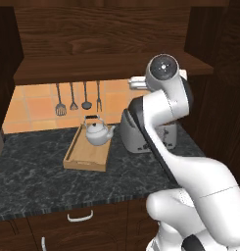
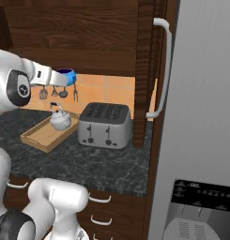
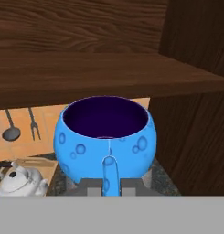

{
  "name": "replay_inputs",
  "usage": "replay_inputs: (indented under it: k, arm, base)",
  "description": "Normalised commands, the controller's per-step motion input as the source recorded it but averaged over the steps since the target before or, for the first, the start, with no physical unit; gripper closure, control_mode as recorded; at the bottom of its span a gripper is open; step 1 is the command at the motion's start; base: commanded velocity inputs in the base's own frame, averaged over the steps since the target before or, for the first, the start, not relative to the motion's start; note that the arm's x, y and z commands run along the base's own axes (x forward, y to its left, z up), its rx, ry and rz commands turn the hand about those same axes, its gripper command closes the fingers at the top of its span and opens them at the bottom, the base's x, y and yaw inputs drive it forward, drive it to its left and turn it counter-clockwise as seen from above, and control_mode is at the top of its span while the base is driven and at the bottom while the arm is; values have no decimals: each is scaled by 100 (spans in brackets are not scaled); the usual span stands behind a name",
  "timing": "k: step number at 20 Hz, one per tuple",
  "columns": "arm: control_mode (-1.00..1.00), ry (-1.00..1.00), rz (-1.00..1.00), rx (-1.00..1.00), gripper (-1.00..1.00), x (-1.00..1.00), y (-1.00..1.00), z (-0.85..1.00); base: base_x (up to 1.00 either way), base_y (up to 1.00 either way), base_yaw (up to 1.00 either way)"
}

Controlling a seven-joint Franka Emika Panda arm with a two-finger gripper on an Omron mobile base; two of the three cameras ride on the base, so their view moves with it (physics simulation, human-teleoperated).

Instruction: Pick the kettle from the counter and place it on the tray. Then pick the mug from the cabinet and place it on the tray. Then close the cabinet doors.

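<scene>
In the hand view my gripper [image 3: 109, 185] is shut on the handle of the bright blue mug [image 3: 105, 137], which is upright with its dark inside showing. The right base view has the mug [image 2: 66, 76] held in the air in front of the cabinet shelf [image 2: 88, 56], above the counter [image 2: 102, 161]. The silver kettle [image 1: 98, 132] stands on the far end of the light-wood tray [image 1: 85, 159] on the counter [image 1: 43, 166]. Kettle [image 2: 60, 120] and tray [image 2: 40, 136] lie below and left of the mug. The cabinet door [image 2: 145, 70] on the right stands open, silver handle [image 2: 166, 70] facing out.
A boxy silver toaster [image 2: 104, 124] stands on the counter right of the tray. Utensils [image 1: 77, 97] hang on the orange tile wall behind. A grey fridge [image 2: 205, 117] fills the right side. Drawers with light handles [image 1: 80, 215] run under the counter.
</scene>
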Motion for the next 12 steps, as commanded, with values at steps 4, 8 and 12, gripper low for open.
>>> replay_inputs:
  k: [4,8,12]
  arm:
    - [-100,5,4,1,100,-66,52,-53]
    - [-100,22,9,16,100,-10,53,-76]
    - [-100,5,10,5,100,-1,53,-83]
  base:
    - [0,0,0]
    - [0,0,0]
    - [0,0,0]
